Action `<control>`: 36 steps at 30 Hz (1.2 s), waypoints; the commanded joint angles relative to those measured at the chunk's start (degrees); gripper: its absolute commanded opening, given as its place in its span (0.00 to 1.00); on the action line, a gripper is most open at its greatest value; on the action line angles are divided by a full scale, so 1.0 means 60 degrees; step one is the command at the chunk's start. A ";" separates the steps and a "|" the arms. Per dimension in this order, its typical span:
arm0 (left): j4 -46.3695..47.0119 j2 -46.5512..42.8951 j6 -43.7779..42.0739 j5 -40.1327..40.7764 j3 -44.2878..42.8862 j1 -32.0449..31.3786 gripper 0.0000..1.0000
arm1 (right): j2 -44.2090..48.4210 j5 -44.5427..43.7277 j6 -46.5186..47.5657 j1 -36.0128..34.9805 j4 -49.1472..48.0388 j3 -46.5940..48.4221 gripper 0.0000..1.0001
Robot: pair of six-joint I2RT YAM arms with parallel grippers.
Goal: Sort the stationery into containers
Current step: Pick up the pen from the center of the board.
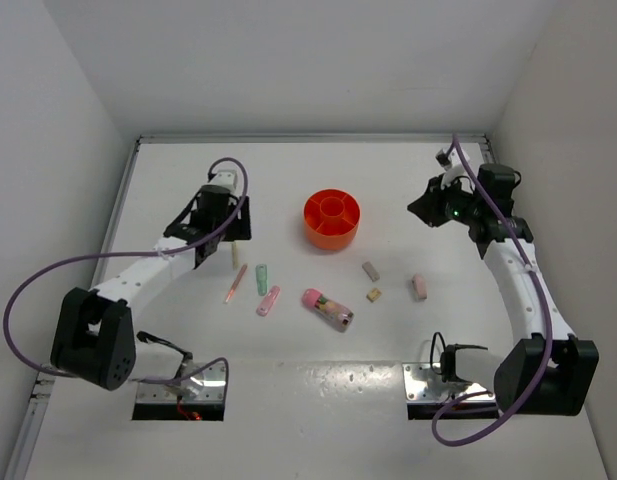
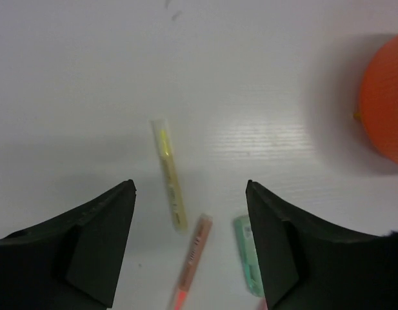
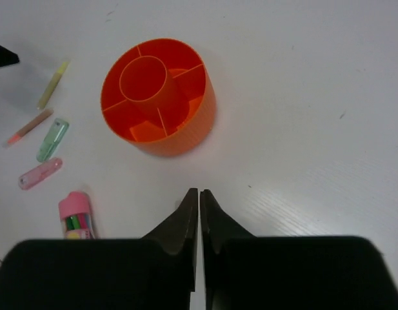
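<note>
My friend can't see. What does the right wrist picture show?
An orange organiser, seemingly empty, stands on a white table beyond the shut right claw. Left of it lie a yellow stick, pink pen, green eraser, pink eraser and pink-capped tube.

You have bright, even overhead light. Soft shadow lies left of the orange organiser (image 2: pixel 387 97), itself blurred. Faint sheen on the white table (image 2: pixel 263 129).

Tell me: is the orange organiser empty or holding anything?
Empty, as far as visible: the orange organiser shows only bare orange in its well and compartments.
</note>
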State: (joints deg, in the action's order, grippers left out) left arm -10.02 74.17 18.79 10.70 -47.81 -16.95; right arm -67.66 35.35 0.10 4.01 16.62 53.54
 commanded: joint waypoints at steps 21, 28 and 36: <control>-0.1406 0.3822 0.0004 0.0151 -0.1874 0.0291 0.52 | 0.0114 0.0597 0.0482 0.0035 0.0159 0.0261 0.54; -0.1318 0.4367 0.0004 -0.0172 -0.2284 0.0379 0.49 | 0.0114 0.0597 0.0482 0.0035 0.0159 0.0261 0.54; -0.1318 0.4938 0.0092 -0.0172 -0.2549 0.0685 0.31 | 0.0114 0.0509 0.0482 0.0035 0.0159 0.0261 0.54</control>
State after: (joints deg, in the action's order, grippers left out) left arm -18.61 103.18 18.94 10.22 -60.99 -14.48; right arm -67.46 37.74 1.98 4.01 18.57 53.58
